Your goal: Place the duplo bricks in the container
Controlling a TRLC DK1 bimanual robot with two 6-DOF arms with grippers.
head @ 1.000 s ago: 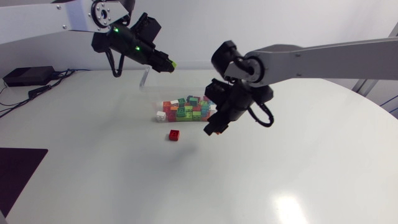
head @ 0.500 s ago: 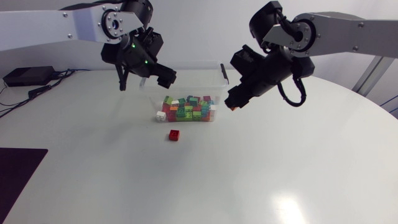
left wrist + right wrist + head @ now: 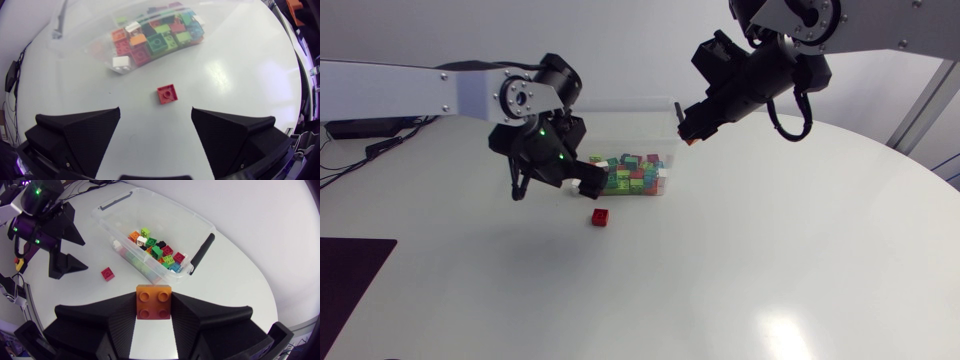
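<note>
The left gripper (image 3: 155,108) hangs with its two wedge fingers spread wide and nothing between them. In the head view it (image 3: 582,183) sits left of centre, just above and to the left of the lone red brick (image 3: 601,217), which lies flat on the white table (image 3: 770,260) in front of the container (image 3: 620,125). From the left wrist the red brick (image 3: 167,93) shows its hollow underside up, just ahead of the gap between the fingers and near the container's front wall.

The right gripper (image 3: 154,299) is closed on an orange brick (image 3: 154,301), one finger against each side face and the four studs facing the camera. In the head view it (image 3: 688,128) hangs in the upper middle of the frame, by the container's right end. The container (image 3: 172,207) is clear plastic and already holds a heap of mixed bricks (image 3: 155,247).

The red brick is probably light, rigid and hard, so a firm squeeze should do it no harm. Its smooth moulded sides look slippery, so a skewed pinch could squirt it away across the slick table. The best hold is likely on two opposite flat side walls, fingers square to them and low enough to catch the shallow body above the down-facing studs. The thin-walled container may slide if nudged
</note>
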